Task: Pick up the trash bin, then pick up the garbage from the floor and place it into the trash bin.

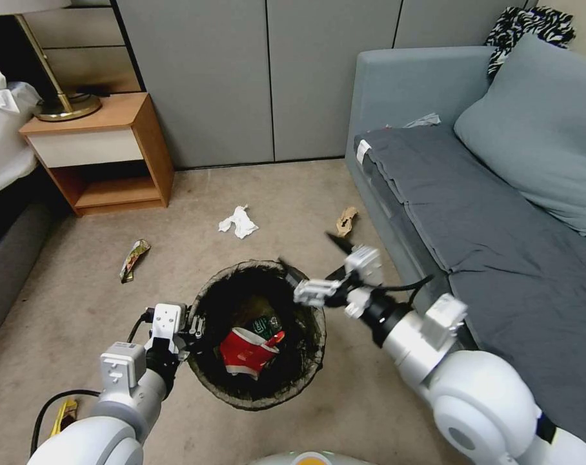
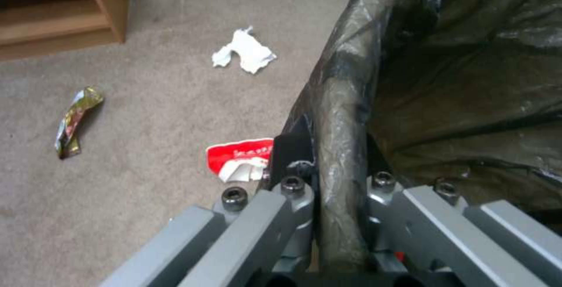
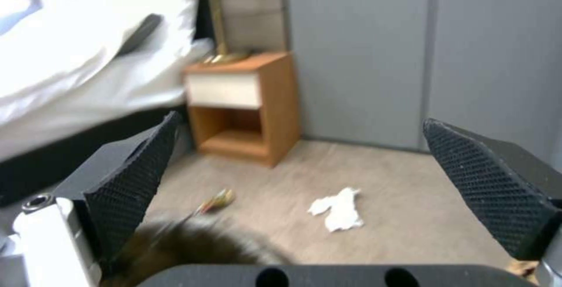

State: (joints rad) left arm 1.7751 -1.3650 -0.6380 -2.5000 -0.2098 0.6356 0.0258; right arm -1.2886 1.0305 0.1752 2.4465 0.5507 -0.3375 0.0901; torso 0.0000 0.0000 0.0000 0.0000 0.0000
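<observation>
Head view: the trash bin (image 1: 259,336), round and lined with a dark, wrinkled plastic bag folded over its rim, is seen from above over beige carpet. Inside it a crumpled red-and-white cup (image 1: 248,351) and a green-labelled piece (image 1: 265,324) are lodged. The left pincer (image 1: 191,328) is closed on the bin's near-left rim. The right pincer (image 1: 315,271) is held spread above the far-right rim, with nothing between its fingers. On the carpet beyond the bin lie a white tissue (image 1: 239,221), a brown paper scrap (image 1: 346,221) close to the grey sofa (image 1: 499,213), and a foil snack wrapper (image 1: 133,259). A yellow wrapper (image 1: 64,413) lies beside the left arm. A wooden nightstand (image 1: 106,155) with a brass lamp base stands at the far left.

Left wrist view: the bag-covered rim (image 2: 338,146) is shown pinched between the left pincer's 2 dark fingers (image 2: 293,146), 1 outside and 1 inside the bin. A red-and-white carton scrap (image 2: 240,157) is revealed on the floor just beside the bin. The tissue (image 2: 245,53) and foil wrapper (image 2: 75,120) lie farther off.

Right wrist view: 2 black, cross-hatched pads (image 3: 131,181) are recorded wide apart. Between them the tissue (image 3: 338,208), the wrapper (image 3: 215,200) and the nightstand (image 3: 249,107) are seen, with white bedding alongside.
</observation>
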